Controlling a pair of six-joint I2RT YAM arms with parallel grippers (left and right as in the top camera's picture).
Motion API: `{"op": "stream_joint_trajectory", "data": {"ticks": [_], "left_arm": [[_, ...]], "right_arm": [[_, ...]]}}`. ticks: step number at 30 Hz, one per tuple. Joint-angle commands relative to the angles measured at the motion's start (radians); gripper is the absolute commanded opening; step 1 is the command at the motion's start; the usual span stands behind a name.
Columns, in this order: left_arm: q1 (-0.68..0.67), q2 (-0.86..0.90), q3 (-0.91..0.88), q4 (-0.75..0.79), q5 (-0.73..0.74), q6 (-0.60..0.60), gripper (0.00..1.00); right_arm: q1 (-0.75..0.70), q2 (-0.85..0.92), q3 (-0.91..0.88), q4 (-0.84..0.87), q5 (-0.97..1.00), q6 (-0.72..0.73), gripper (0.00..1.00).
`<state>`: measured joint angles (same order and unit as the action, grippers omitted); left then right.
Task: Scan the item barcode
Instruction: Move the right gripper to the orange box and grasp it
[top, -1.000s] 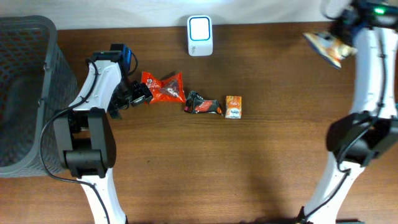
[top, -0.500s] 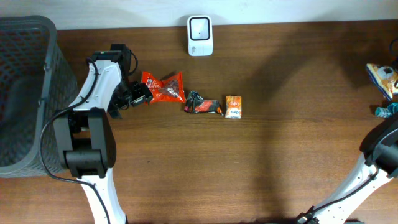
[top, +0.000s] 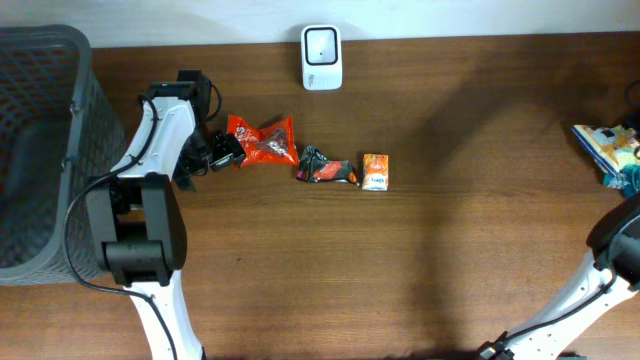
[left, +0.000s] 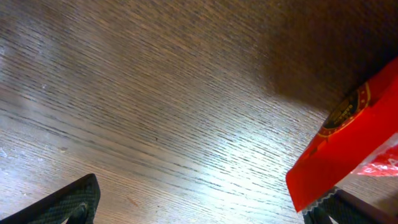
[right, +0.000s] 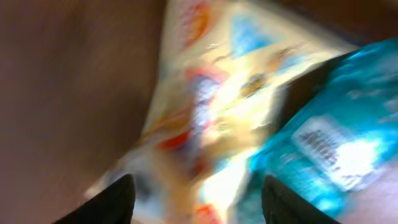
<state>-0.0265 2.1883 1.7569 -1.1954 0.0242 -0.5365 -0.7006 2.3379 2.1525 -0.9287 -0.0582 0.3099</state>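
**Ana:** Overhead first. Where's the item?

**Me:** The red packet (top: 263, 140) lies flat on the table (top: 430, 270), down and left of the scanner (top: 322, 45). My left gripper (top: 227, 153) is at the packet's left end. At the far right edge lie a yellow packet (top: 603, 142) and a teal packet (top: 626, 178), well apart from the scanner. I take the red one as the item to scan.

**Ana:** And the left wrist?

**Me:** The jaws are wide, with a fingertip in each bottom corner and bare wood between them. The packet's crimped corner sits by one finger, not between the two. I'd shift sideways until that seam is square between the pads. Then I'd pinch only the edge, so both printed faces stay free to turn toward the scanner window. I can't see a barcode yet.

**Ana:** Right wrist?

**Me:** It's blurred. The right gripper (right: 199, 199) has its fingers parted, with the yellow and teal packets beyond them. Nothing looks pinched. I'd hold that arm clear of the scanner.
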Motion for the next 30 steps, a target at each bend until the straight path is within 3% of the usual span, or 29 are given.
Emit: {"op": "stream_joint_trajectory", "data": {"ticks": [1, 4, 6, 9, 14, 20, 23, 26, 30], "left_arm": [[0.003, 0.005, -0.006, -0.001, -0.013, -0.009, 0.99], [0.003, 0.005, -0.006, -0.002, -0.014, -0.009, 0.99], [0.003, 0.005, -0.006, -0.002, -0.013, -0.009, 0.99], [0.003, 0.005, -0.006, -0.001, -0.013, -0.009, 0.99], [0.003, 0.005, -0.006, -0.002, -0.013, -0.009, 0.99], [0.003, 0.005, -0.006, -0.002, -0.014, -0.009, 0.99], [0.003, 0.005, -0.006, -0.002, -0.013, -0.009, 0.99], [0.003, 0.005, -0.006, -0.001, -0.013, -0.009, 0.99], [0.003, 0.005, -0.006, -0.002, -0.013, -0.009, 0.99]], "right_arm": [[0.011, -0.113, 0.002, 0.002, -0.678, -0.048, 0.66], [0.072, -0.115, 0.002, -0.056, -0.999, -0.15, 0.66], [0.135, -0.114, 0.002, -0.201, -0.992, -0.275, 0.75], [0.259, -0.107, -0.004, -0.422, -0.814, -0.42, 0.99], [0.525, -0.1, -0.105, -0.528, -0.484, -0.426, 0.99], [0.748, -0.1, -0.254, -0.435, -0.471, -0.395, 0.94], [0.803, -0.099, -0.315, -0.381, -0.454, -0.374, 0.87], [0.811, -0.098, -0.358, -0.329, -0.388, -0.319, 0.72], [0.797, -0.098, -0.395, -0.266, -0.405, -0.32, 0.67]]}}
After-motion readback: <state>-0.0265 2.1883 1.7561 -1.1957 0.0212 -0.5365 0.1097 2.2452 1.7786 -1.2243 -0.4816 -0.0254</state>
